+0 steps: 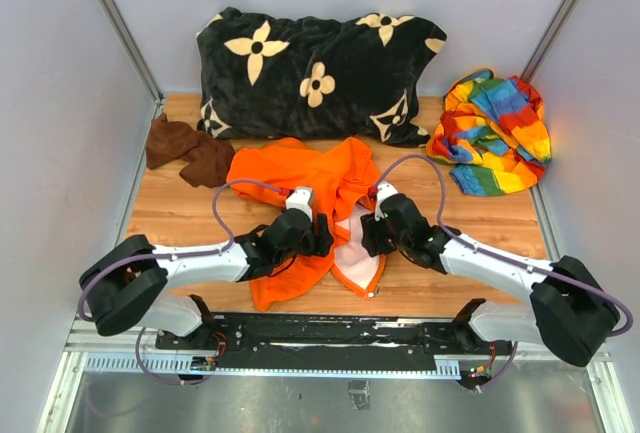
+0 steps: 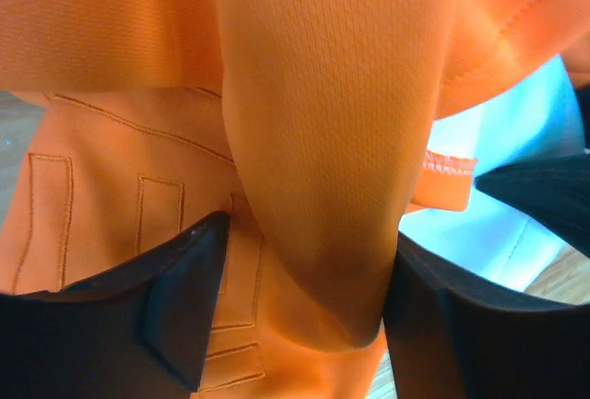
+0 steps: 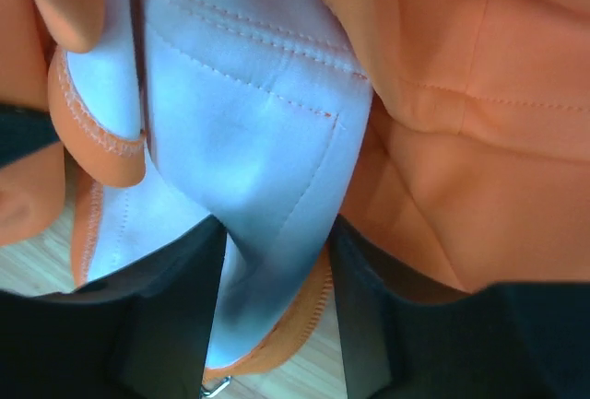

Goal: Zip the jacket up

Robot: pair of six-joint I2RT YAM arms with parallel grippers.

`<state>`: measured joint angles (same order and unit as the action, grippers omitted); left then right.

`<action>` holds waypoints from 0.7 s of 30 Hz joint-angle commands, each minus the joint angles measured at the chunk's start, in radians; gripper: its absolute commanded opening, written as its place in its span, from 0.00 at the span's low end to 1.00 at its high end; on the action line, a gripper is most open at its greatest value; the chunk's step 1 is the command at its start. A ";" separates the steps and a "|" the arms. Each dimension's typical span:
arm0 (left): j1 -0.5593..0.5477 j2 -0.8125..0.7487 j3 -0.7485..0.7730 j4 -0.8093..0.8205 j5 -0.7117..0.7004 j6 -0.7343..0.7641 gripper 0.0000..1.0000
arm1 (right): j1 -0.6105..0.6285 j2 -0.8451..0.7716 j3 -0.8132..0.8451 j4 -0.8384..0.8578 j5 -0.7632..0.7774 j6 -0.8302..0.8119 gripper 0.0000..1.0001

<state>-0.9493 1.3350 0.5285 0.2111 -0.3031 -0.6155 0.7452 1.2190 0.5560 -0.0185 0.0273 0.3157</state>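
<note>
Left tool [image 2: 309, 261], right tool [image 3: 277, 252], angled inward, closing on jacket [image 1: 300, 168].

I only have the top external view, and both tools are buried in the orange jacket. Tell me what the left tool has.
Observer: The left tool straddles a rounded orange fold of the jacket; the fold does not touch the left finger.
Operator: Now the right tool.
Observer: The right tool is closing on a fold of the pale lining, not on the orange outer side.
Operator: Report any zipper hardware.
Observer: A small metal piece shows below that fold, at the bottom edge of the right wrist view. I cannot tell what it is.
</note>
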 commanded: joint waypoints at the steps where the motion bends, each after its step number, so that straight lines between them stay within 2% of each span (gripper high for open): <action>1: 0.038 0.046 0.054 0.045 -0.002 0.047 0.56 | -0.014 -0.036 -0.013 0.005 0.063 -0.002 0.39; 3: 0.072 0.045 0.070 0.021 0.008 0.062 0.42 | -0.015 -0.079 -0.016 -0.030 0.090 -0.016 0.23; 6: 0.125 0.003 0.083 -0.011 0.031 0.089 0.20 | -0.017 -0.157 -0.016 -0.088 0.134 -0.043 0.05; 7: 0.140 -0.016 0.089 -0.024 0.035 0.099 0.13 | -0.017 -0.191 -0.016 -0.107 0.153 -0.052 0.01; 9: 0.169 -0.061 0.108 -0.063 0.026 0.118 0.02 | -0.019 -0.241 -0.011 -0.147 0.191 -0.069 0.01; 14: 0.272 -0.177 0.181 -0.185 0.022 0.148 0.00 | -0.048 -0.324 0.038 -0.242 0.278 -0.086 0.01; 21: 0.496 -0.319 0.331 -0.347 0.003 0.211 0.00 | -0.141 -0.378 0.127 -0.322 0.319 -0.096 0.01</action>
<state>-0.5472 1.0904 0.7616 -0.0532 -0.2558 -0.4664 0.6617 0.8791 0.6102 -0.2852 0.2665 0.2375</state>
